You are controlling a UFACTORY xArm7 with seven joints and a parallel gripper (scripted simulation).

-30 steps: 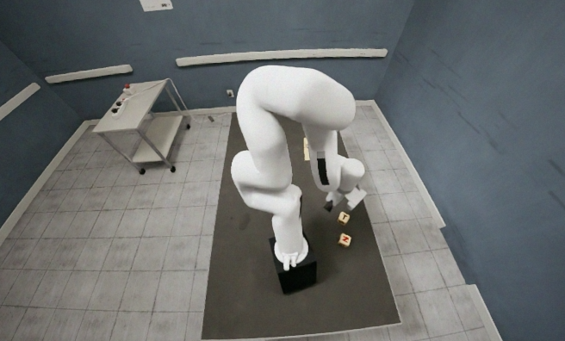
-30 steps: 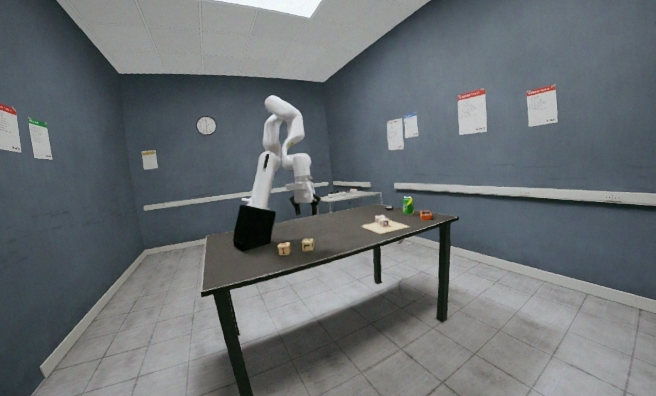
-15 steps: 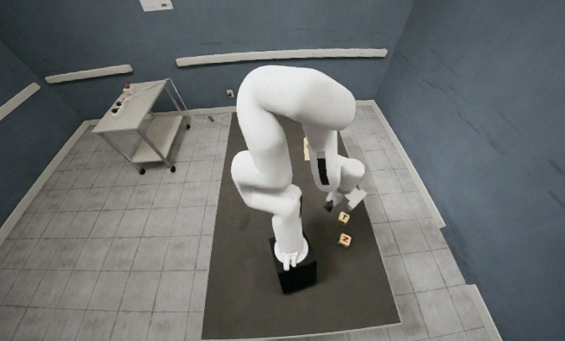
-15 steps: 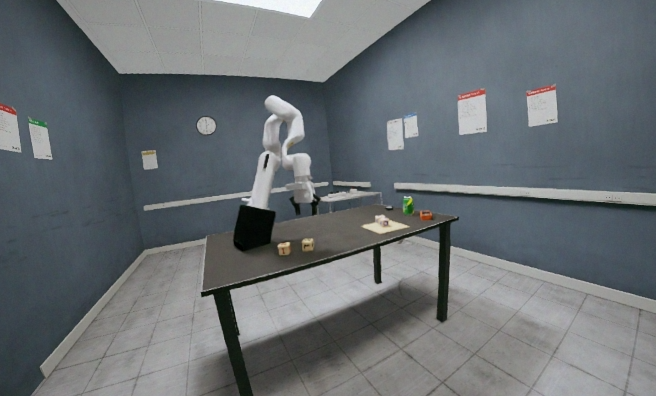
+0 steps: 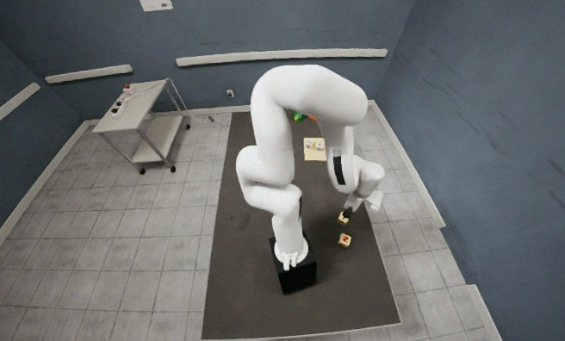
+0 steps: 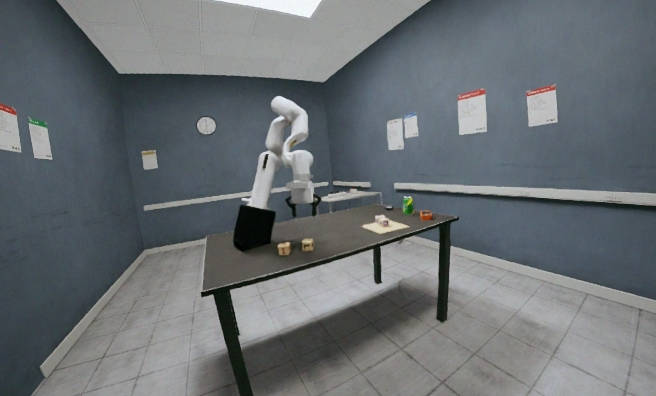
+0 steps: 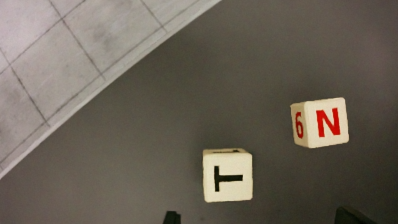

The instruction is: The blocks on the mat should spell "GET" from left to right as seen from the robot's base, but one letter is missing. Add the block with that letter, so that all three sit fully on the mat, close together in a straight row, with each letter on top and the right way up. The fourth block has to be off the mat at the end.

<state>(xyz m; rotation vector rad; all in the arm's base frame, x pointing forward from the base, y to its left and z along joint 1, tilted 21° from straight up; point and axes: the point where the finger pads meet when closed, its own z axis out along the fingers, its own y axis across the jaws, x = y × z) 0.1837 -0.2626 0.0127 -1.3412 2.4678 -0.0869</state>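
Claw spread wide, nothing between the fingers, hanging well above the T block on the dark desk; only the two fingertips show at the bottom edge of the wrist view. T block has a black T on top, lying sideways in the wrist view. N block sits near it, apart, not touching, red N on top and a red 6 on the side face. From the top view the claw is right over the T block, N block nearer the black arm base. Beige mat lies further down the desk, well apart from both, with two blocks on it side by side; their letters too small to read. Green can and an orange thing at the far desk end.
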